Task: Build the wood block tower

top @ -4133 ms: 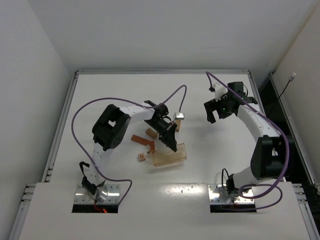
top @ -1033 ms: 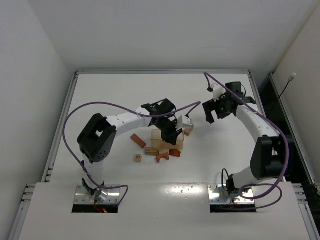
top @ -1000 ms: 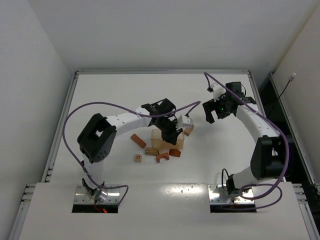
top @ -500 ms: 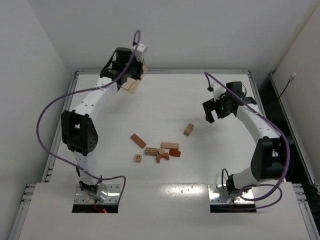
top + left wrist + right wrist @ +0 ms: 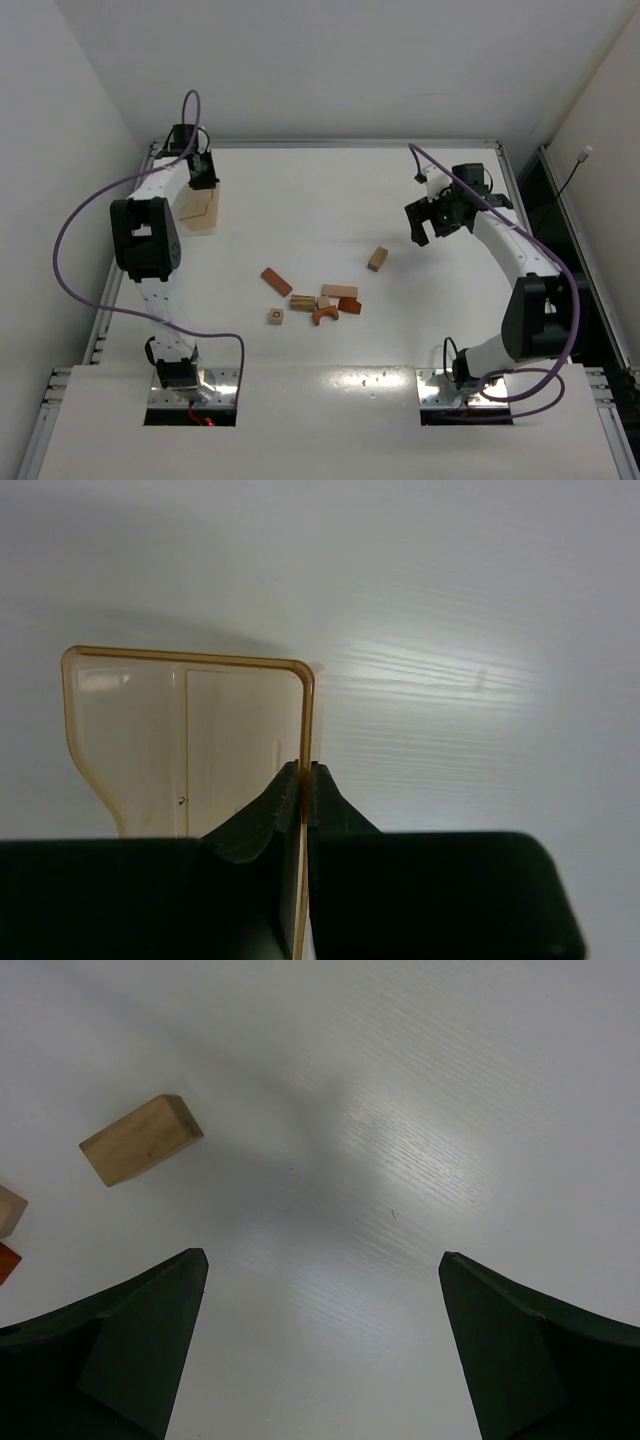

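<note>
Box (image 5: 200, 212) now sitting at 10 o'clock, left gripper (image 5: 303, 776) pinching its wall; I'm eyeing tan block (image 5: 377, 259) lying 8 o'clock off gaping right gripper (image 5: 320, 1258)

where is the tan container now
Top view: the tan container is at the far left of the table, its wall pinched in the shut left pincer, away from the loose blocks mid-table.

The left fingers (image 5: 260, 880) hide the lower part of the amber box (image 5: 180, 740)
</note>
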You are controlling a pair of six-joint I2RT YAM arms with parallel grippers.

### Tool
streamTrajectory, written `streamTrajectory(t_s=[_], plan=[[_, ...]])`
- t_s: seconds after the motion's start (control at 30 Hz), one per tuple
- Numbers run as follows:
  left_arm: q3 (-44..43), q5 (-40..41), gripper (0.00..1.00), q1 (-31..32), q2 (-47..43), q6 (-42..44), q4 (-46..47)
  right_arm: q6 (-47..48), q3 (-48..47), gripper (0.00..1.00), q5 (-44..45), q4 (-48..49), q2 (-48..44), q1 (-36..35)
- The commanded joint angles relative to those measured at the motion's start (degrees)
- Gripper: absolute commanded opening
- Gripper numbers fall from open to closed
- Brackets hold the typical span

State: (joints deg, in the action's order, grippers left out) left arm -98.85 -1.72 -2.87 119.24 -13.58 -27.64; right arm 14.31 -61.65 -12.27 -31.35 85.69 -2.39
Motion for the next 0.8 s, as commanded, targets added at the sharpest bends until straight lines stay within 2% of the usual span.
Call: streamTrajectory(t_s=[0.0, 0.2, 0.47, 0.5, 0.57, 0.6, 0.63, 0.7, 0.77], plan=[[-5.2, -1.0, 0.0, -3.6, 1.9, -0.5, -1.8, -0.8, -0.9, 0.97, -1.2, 2.1, 0.3, -0.2], [-14.6, 0.1, 0.0, -7.8, 9.8, 2.2, -6.4, -0.8, -0.9, 0.97, -1.2, 2.1, 0.3, -0.2], [-14.0, 0.1, 0.02, -9.4, 12.6, 4.4, -6.4, -0.8, -0.9, 0.97, -1.2, 1.6, 0.8, -0.2], [-13.4, -0.4, 0.14, -9.4, 12.6, 4.9, -6.4, -0.8, -1.5, 0.97, -1.2, 1.6, 0.8, -0.2], [-12.6, -1.4, 0.24, -10.0, 12.6, 4.9, -5.8, -0.8, -1.5, 0.97, -1.2, 1.6, 0.8, -0.2], [-12.6, -2.4, 0.42, -10.0, 12.6, 4.9, -5.3, -0.8, -1.5, 0.97, -1.2, 1.6, 0.8, -0.2], [-11.8, -2.4, 0.5, -10.7, 12.6, 5.5, -5.3, -0.8, -1.5, 0.97, -1.2, 1.6, 0.8, -0.2], [-9.9, -3.4, 0.64, -10.7, 10.2, 6.0, -3.8, -0.8, -1.5, 0.97, -1.2, 1.6, 0.8, -0.2], [-7.8, -3.4, 0.69, -10.7, 7.3, 6.0, -0.3, -0.8, -1.5, 0.97, -1.2, 1.6, 0.8, -0.2]])
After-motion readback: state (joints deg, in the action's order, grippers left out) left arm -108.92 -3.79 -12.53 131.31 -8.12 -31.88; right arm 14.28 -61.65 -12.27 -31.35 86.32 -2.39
